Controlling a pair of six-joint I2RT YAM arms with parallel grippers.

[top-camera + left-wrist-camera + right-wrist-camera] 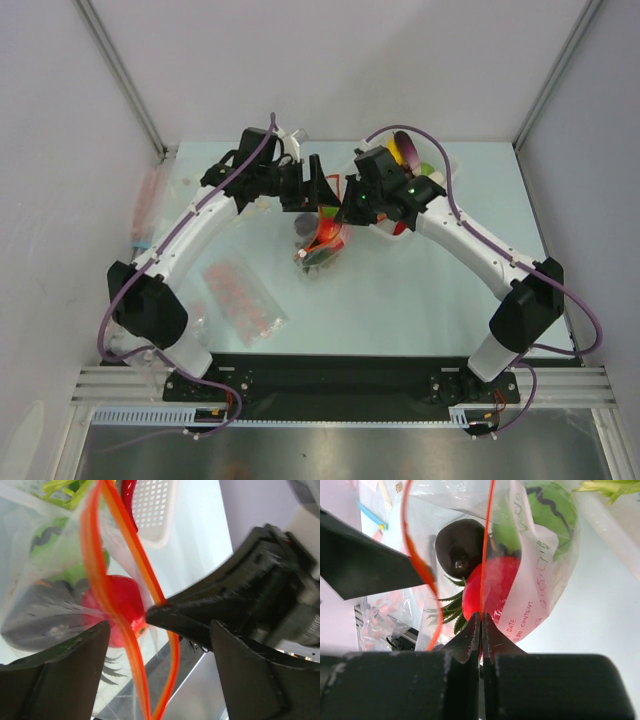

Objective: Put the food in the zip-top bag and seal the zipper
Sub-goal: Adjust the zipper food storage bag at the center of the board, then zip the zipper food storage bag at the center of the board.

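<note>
Sealing step: right fingers (481, 630) clamped on the zipper (488, 540); left fingers (157, 635) wide open astride it, should pinch, then slide

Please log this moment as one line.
left gripper: open | right gripper: shut on zipper | bag: red fruit, green fruit inside | zipper: unsealed

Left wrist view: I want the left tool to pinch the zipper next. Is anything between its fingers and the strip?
Yes. The shut right tool, gripping the thin orange-red zipper strip of the clear plastic bag, pokes in between the open left tool's fingers.
</note>
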